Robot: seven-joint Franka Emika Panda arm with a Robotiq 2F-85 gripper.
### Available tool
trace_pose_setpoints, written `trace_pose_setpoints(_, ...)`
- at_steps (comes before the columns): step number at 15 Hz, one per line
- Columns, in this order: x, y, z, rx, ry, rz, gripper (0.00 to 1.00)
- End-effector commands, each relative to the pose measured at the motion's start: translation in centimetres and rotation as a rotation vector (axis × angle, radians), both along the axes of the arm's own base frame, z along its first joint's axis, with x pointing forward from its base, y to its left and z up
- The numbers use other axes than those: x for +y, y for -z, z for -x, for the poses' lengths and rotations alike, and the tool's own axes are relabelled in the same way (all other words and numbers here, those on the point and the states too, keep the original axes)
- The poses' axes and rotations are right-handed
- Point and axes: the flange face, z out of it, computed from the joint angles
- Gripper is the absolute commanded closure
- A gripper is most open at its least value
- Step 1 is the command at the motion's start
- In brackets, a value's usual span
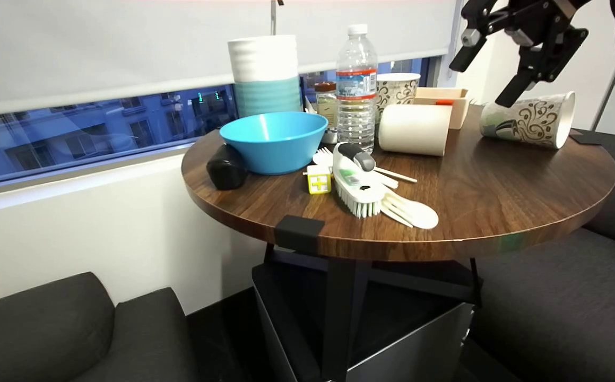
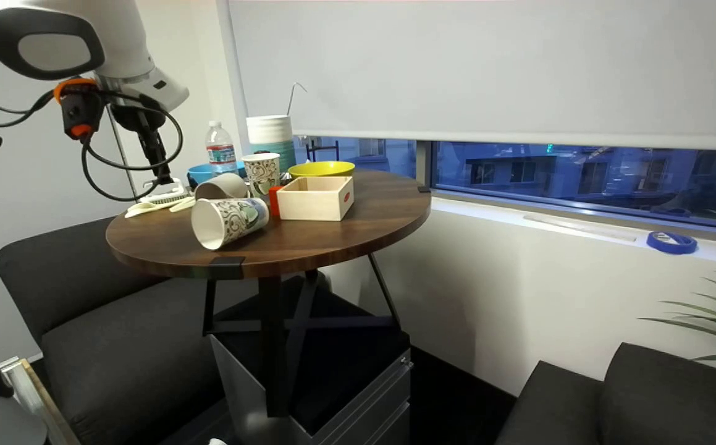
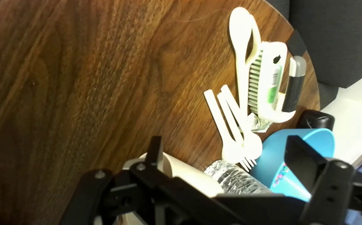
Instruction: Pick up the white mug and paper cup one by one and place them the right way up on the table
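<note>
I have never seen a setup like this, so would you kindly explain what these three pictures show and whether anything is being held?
The machine is a white jointed robot arm ending in a black two-fingered gripper. Two pictures come from cameras standing outside the robot; the third comes from a camera on its wrist, looking down past the gripper. On the round dark-brown wooden table, a plain cream-white cylindrical mug and a tapered white paper cup with dark printed swirls lie on their sides. Also there are a clear plastic water bottle, a blue round bowl, a white scrubbing brush and cream-coloured cutlery. The gripper is open above the table, holding nothing.
</note>
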Motion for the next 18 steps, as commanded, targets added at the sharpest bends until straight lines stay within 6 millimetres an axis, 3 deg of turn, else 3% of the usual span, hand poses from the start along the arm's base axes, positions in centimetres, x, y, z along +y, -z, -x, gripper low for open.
trace_pose_setpoints(1, -0.1, 1.5, -1.4, 0.004, 0.08, -0.039, 0.0)
trace_pose_setpoints(8, -1.4, 3.4, -3.5, -0.051, 0.184, -0.056, 0.0)
trace_pose_setpoints(16, -2.1, 4.6, -4.4, -0.083, 0.244, -0.109, 0.0)
trace_pose_setpoints(18, -2.2, 4.9, -4.6, -0.087, 0.246, -0.123, 0.07)
